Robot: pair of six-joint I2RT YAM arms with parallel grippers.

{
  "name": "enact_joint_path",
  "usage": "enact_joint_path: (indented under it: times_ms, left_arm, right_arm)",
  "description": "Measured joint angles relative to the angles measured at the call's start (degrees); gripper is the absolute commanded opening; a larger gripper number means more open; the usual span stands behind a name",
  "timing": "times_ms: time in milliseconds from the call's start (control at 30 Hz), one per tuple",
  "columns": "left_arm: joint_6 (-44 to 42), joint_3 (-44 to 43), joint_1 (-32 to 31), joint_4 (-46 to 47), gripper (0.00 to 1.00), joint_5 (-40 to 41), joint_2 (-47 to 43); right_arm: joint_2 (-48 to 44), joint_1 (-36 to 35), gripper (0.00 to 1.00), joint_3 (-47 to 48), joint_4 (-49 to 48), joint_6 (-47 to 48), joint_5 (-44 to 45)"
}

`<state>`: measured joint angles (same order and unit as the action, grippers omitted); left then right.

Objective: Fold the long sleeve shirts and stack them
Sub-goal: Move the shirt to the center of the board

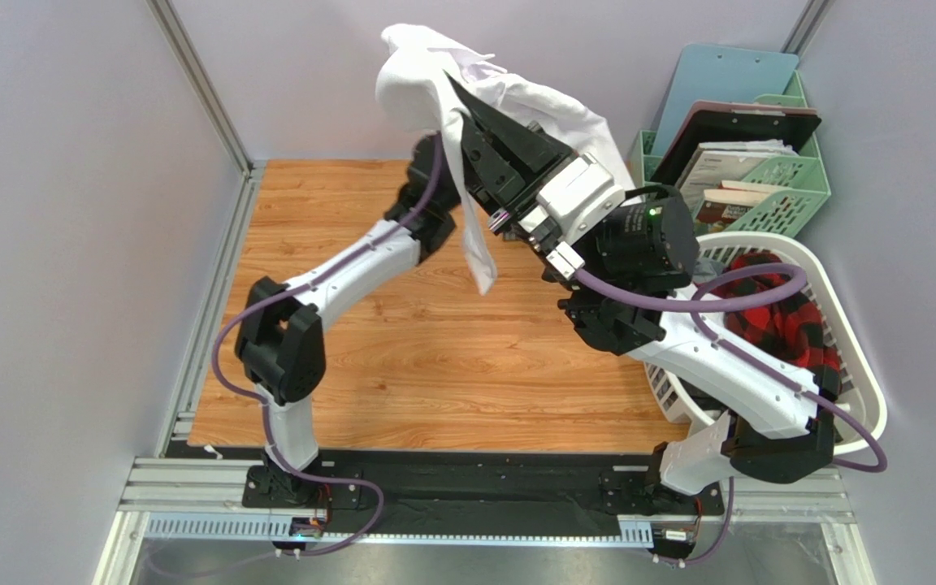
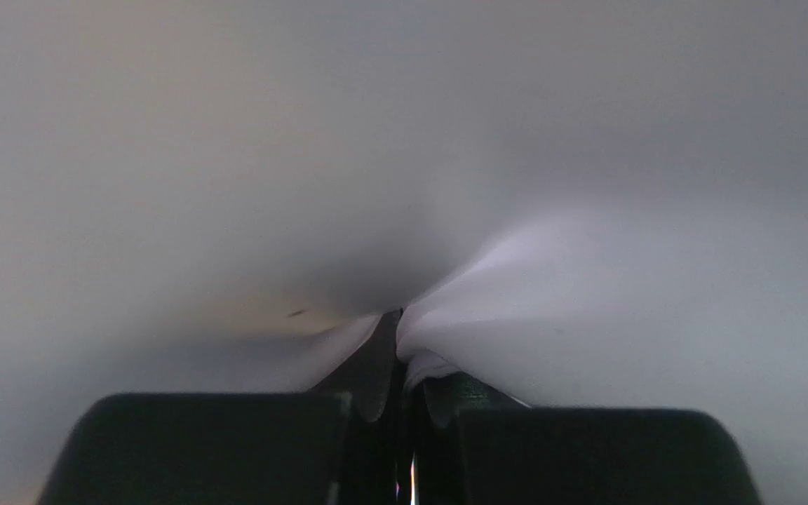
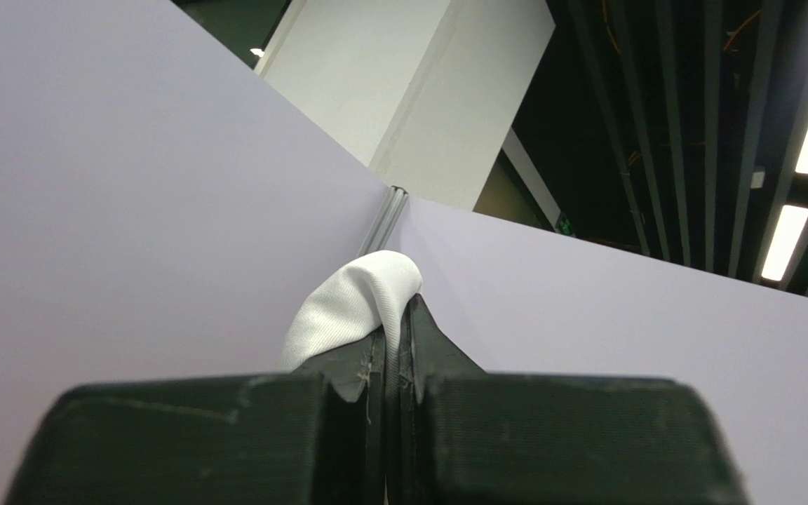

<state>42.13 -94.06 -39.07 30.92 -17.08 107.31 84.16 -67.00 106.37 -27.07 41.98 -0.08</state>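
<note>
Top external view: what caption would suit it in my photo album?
Left arm and right arm hold a white shirt above the wooden table; a plaid shirt lies in the basket.

White shirt (image 3: 350, 305): finely woven matt cloth, softly creased. Plaid shirt (image 1: 790, 323): matt cloth. Surface (image 1: 436, 366): wood-grain board, smooth, faint sheen. Basket (image 1: 866, 388): glossy white plastic. Crate (image 1: 803, 183): pale green plastic. Jaws: matt black plastic, finely ribbed, scuffed. Walls (image 1: 70, 183): matt grey panels. Base rail (image 1: 180, 488): bare brushed metal.
</note>
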Motion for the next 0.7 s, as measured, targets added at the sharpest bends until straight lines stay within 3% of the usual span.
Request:
enact_joint_path:
  times_ms: [200, 467, 700]
  left_arm:
    - [-10.2, 3.9, 13.2, -12.5, 0.00, -6.8, -12.7]
    - [-28.3, 2.6, 11.1, -37.7, 0.00, -28.4, -30.4]
    - [-36.4, -3.4, 16.2, -55.9, 0.00, -37.8, -32.3]
  right_arm:
    - [-0.3, 2.5, 0.00, 1.3, -0.7, 3.5, 5.6]
    - [0.1, 19.3, 0.00, 1.8, 5.8, -3.5, 11.7]
    - [-1.3, 24.8, 0.00, -3.1, 15.8, -13.3, 11.2]
